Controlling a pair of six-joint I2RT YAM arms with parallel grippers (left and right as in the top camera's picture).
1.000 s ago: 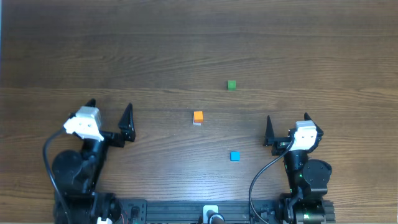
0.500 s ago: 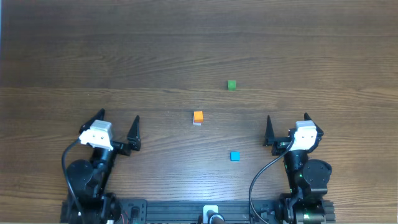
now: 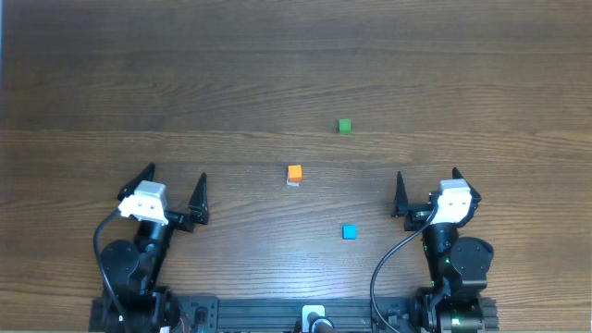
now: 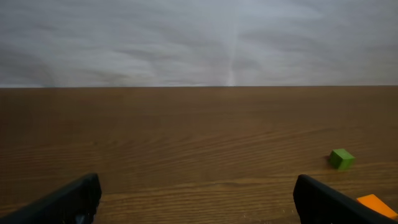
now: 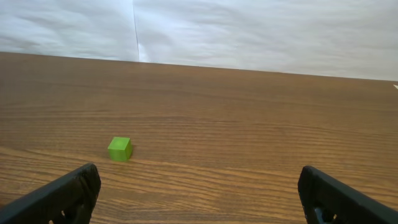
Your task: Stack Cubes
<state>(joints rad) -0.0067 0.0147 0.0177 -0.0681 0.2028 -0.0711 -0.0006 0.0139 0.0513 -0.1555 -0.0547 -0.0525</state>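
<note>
Wooden table (image 3: 277, 55), top view. Three small cubes sit well apart, the green and blue on the bare wood.
- Green cube (image 3: 344, 126): farthest from the arm bases, right of centre.
- Orange cube (image 3: 294, 172): near the middle, between the two arms.
- Blue cube (image 3: 349, 231): nearest the bases, closer to the right arm than to the left.

Left gripper (image 3: 174, 185): low on the left side, jaws spread wide with nothing between them, well apart from every cube.
Right gripper (image 3: 427, 176): low on the right side, also released and empty. The blue cube lies off to its inner side, not touching it.

Hard to make out:
- A pale sliver (image 3: 293, 183) shows at the orange cube's near edge; I cannot tell what it is.
- In the left wrist view the orange cube is cut off at the picture's edge, just beside one finger, and only a corner shows. The green cube sits beyond it, whole.
- In the right wrist view the green cube stands alone on the wood.

A white backdrop (image 5: 261, 31) rises behind the table's far edge.
</note>
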